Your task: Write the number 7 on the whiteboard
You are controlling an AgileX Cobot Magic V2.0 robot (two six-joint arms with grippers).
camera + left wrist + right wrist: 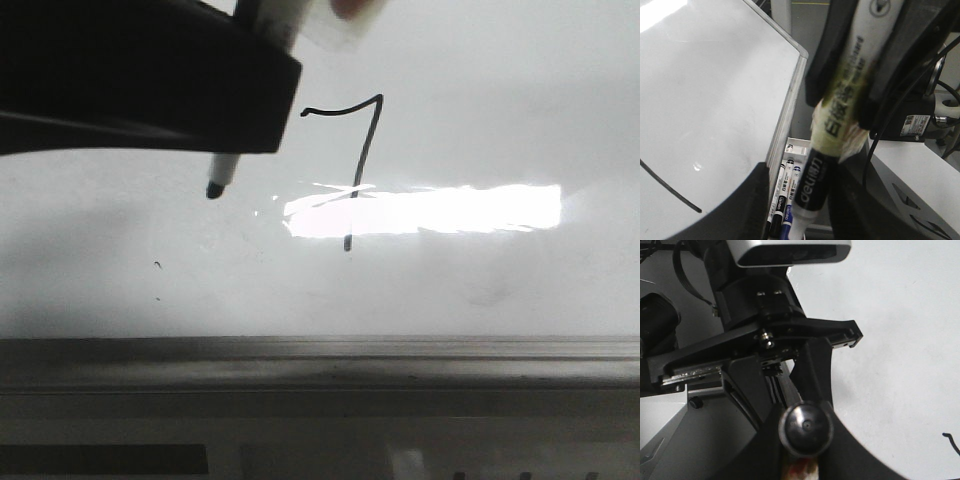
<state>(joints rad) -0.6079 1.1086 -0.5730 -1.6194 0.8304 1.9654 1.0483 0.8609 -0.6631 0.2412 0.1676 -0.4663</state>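
Observation:
The whiteboard (500, 120) carries a finished black number 7 (360, 160) with a wavy top bar and a long stem. The marker (222, 172) points down, its nib left of the 7's stem. A black gripper part (150, 80) hides the marker's middle; which arm's it is I cannot tell. In the left wrist view the right gripper (850, 75) is shut on the marker's (812, 185) taped part. My left gripper (805, 215) stands open around the marker's lower end, with a gap on one side. In the right wrist view the right gripper (807, 460) holds the marker (806, 426), seen end-on.
A dark grey ledge (320, 365) runs below the board. A white tray (795, 150) beside the board's frame holds spare markers (785, 200). Glare (430, 210) crosses the 7's stem. Tiny specks (158, 265) mark the board. The robot base and cables (920, 125) are close by.

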